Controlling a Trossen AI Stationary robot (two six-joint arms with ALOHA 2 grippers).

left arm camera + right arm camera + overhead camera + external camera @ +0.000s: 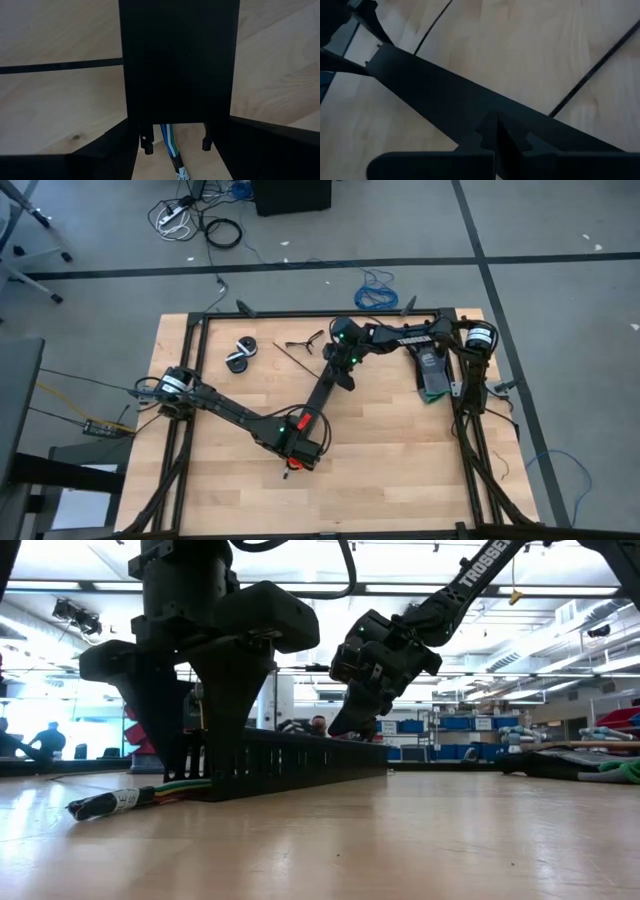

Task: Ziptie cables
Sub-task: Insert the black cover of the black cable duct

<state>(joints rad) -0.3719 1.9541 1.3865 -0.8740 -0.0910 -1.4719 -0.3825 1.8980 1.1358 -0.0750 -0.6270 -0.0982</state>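
Note:
A long black slotted channel lies slantwise on the wooden table. The cables run inside it. Their banded end sticks out of its near end, with blue, green and white wires showing in the left wrist view. My left gripper straddles the channel's near end. My right gripper is shut over the channel's far end. The zipties, thin black strips, lie flat on the table beyond the channel near the far rail; two show in the right wrist view. My left gripper holds the black channel at its near end, one finger on each side wall, coming from above and lying across it. The channel rests flat on the table, wires trailing out below. My right gripper's shut fingertips meet the channel's top near its far end, slanting down from the far right. Whether they pinch a thin wall or only press, I cannot tell.
Two black rolls sit toward the far left. A dark and green object lies under the right arm's base. A black frame rail borders the table. Bare wood lies near and to the right of the channel.

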